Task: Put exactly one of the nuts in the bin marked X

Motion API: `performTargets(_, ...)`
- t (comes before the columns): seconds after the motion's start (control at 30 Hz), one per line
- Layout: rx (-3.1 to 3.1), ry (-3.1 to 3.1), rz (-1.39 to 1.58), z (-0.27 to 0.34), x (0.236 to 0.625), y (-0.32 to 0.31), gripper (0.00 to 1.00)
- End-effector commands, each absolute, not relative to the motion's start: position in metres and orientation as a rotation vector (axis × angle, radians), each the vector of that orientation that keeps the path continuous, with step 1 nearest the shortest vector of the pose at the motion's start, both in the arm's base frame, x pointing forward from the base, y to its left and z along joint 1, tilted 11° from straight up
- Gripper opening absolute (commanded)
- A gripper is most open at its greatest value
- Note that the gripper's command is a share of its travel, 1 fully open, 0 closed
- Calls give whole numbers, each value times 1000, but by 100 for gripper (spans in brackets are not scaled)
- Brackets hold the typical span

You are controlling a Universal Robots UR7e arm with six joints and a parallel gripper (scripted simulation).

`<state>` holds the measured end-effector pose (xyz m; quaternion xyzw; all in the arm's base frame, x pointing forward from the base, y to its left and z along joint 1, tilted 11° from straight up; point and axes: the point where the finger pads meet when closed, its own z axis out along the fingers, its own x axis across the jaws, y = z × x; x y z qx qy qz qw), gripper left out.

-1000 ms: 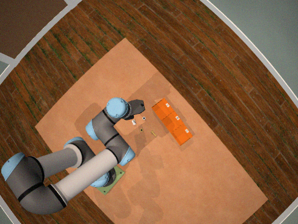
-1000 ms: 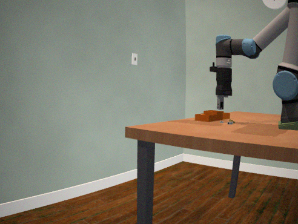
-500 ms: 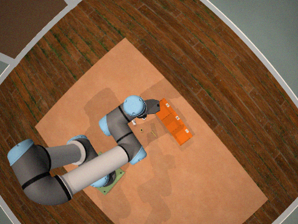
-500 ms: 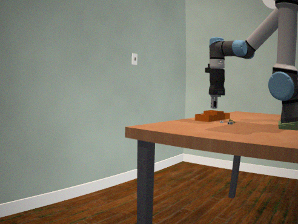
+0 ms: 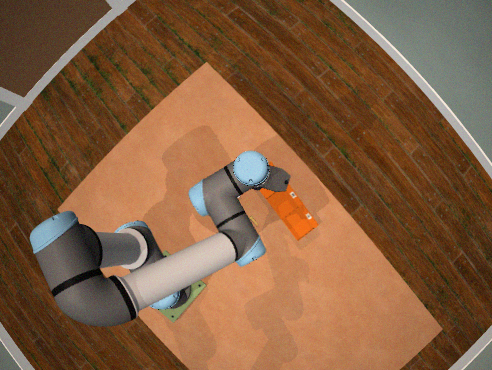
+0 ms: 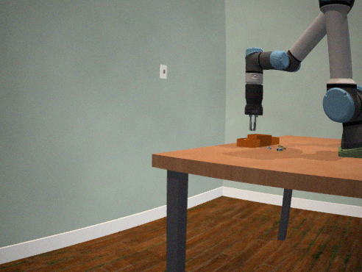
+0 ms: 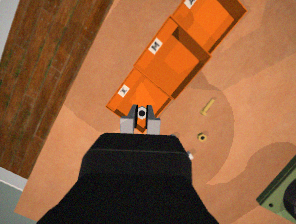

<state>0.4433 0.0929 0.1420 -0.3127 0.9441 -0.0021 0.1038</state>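
— Step in hand?
— Carry, nearly over. X bin (image 7: pixel 131 98) lies at the left end of the row, and the tool (image 7: pixel 141 116) hangs above its near edge, clenched on a small nut (image 7: pixel 141 113).
— And next?
— I'd judge a short push further over the X bin, then release so the nut drops inside. To the right, a brass nut (image 7: pixel 201 136) and bolt (image 7: pixel 207 106) stay on the table (image 7: pixel 240 165).

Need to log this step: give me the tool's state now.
Tool: shut on a nut, above the X bin.
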Motion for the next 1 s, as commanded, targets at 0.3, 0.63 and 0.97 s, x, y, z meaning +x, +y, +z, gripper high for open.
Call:
performTargets(0.3, -323, 2920, 56, 143, 446, 92, 34)
performTargets(0.63, -34, 2946, 74, 143, 446, 92, 34)
performTargets(0.97, -34, 2946, 74, 143, 445, 92, 34)
